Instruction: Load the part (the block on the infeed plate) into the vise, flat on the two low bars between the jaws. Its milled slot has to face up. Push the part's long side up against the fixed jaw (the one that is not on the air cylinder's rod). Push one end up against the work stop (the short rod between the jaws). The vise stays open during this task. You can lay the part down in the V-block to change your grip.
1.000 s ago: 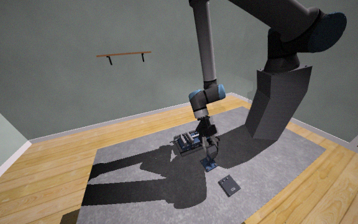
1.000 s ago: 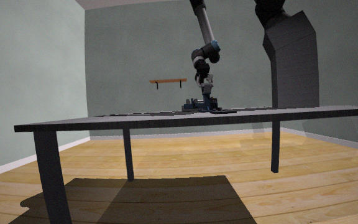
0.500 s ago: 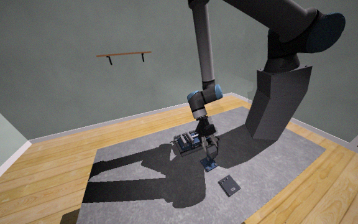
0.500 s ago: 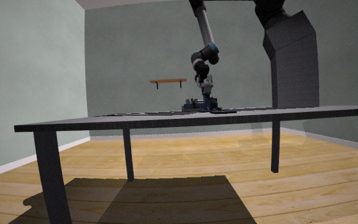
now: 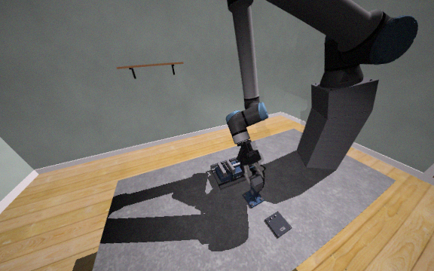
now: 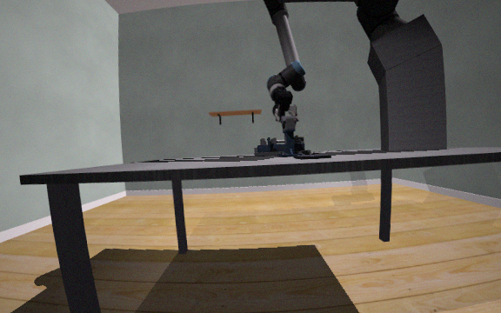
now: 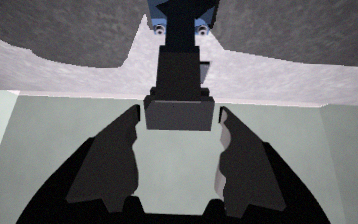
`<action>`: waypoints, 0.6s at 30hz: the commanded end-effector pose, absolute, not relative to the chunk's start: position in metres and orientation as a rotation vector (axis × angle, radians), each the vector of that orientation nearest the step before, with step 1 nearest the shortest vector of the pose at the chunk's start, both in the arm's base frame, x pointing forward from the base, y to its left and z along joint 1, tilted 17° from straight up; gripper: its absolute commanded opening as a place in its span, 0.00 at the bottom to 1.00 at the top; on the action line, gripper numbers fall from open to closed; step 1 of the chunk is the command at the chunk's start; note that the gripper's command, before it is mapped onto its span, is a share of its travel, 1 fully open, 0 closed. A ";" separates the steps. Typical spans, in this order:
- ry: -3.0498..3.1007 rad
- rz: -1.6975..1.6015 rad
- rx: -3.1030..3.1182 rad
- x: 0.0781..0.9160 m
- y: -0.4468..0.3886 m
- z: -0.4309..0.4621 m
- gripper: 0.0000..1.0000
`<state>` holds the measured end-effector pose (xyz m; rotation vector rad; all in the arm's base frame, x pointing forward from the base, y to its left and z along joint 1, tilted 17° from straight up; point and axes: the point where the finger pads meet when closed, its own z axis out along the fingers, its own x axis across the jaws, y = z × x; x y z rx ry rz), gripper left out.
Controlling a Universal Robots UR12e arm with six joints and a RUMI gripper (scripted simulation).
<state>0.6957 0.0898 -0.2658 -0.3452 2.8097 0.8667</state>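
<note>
Your hand (image 5: 256, 179) (image 6: 289, 123) (image 7: 179, 106) is partly open, its two fingers standing on either side of a grey block (image 5: 256, 184) (image 6: 289, 127) (image 7: 179, 120). In the wrist view you can see a narrow gap between each fingertip and the block, so you are not gripping it. The block looks like the part, though you cannot make out its milled slot from these angles. It sits at the top of a dark upright post (image 7: 179, 72), above a blue base (image 5: 253, 199) (image 7: 156, 12) on the worktop (image 5: 157, 201) (image 6: 116, 170) (image 7: 95, 82). Two round screw heads (image 7: 159, 30) show at the near edge of that base, one on each side of the post.

The vise (image 5: 225, 174) (image 6: 269, 148) stands just beside the blue base, on its own dark plate. You have its jaws apart, and the part is not loaded between them as far as the top view shows; the arm (image 5: 246, 56) (image 6: 286, 36) and hand cover some of the vise's near end. You cannot pick out the work stop or the two low bars.

On the other side of the blue base from the vise, a flat dark box (image 5: 278, 225) with small round buttons and a light label lies on the worktop.
</note>
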 end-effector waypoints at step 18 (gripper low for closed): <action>2.802 0.896 -0.349 0.696 0.090 -0.265 0.51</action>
